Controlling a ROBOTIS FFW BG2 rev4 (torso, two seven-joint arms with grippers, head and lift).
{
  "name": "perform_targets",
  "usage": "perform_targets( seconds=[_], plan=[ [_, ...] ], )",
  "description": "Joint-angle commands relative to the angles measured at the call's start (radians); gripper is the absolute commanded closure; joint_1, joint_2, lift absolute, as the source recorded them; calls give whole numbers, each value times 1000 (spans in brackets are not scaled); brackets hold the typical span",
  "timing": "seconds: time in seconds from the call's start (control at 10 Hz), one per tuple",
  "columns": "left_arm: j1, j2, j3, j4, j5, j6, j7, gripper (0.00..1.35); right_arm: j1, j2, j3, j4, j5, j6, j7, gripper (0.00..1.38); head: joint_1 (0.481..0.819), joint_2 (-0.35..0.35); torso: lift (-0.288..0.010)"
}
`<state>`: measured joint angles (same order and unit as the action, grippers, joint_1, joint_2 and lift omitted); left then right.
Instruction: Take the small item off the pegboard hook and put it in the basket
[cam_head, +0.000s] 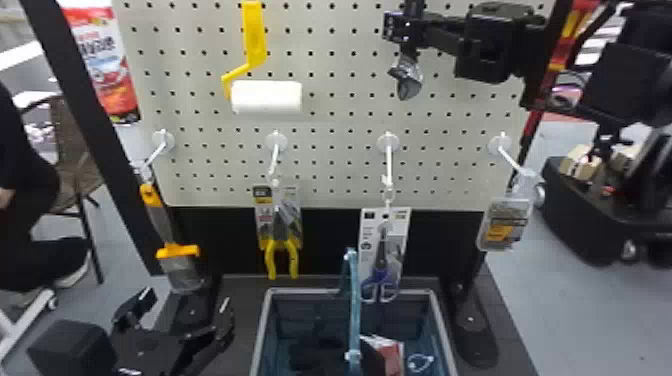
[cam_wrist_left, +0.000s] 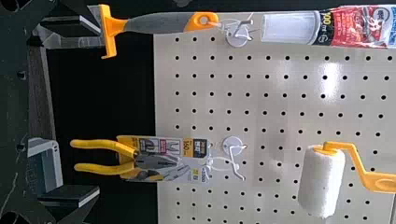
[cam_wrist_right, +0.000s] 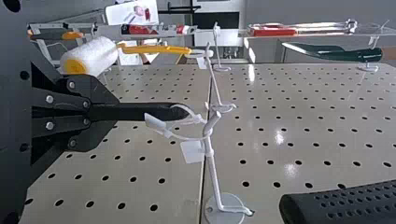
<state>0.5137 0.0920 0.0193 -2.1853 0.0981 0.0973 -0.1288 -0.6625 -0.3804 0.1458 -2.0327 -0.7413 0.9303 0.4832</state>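
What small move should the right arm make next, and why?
I'd ease the right gripper slightly up and outward, away from the pegboard: its shut fingers meet the white loop, which hangs around the hook near its upturned free end, so it probably needs lifting over that tip.

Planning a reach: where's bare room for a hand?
Pale pegboard between white roller and right pincer; black panel between grey-and-orange scraper and yellow-handled pliers. Crowded: blue-handled scissors near the grey-rimmed basket's teal handle; left pincer over dark base.
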Motion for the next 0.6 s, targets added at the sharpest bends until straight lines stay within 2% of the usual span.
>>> perform_targets(
  seconds=[0.0, 0.5],
  plan=[
    [0, 0, -1, 0, 0, 1, 0, 116, 2, 0, 0, -8, 2, 1, 0, 1240, 549, 0, -100],
    [0, 0, 1, 0, 0, -1, -2, 117, 14, -3, -29, -67, 11, 15, -9, 1240, 549, 0, -100]
  ],
)
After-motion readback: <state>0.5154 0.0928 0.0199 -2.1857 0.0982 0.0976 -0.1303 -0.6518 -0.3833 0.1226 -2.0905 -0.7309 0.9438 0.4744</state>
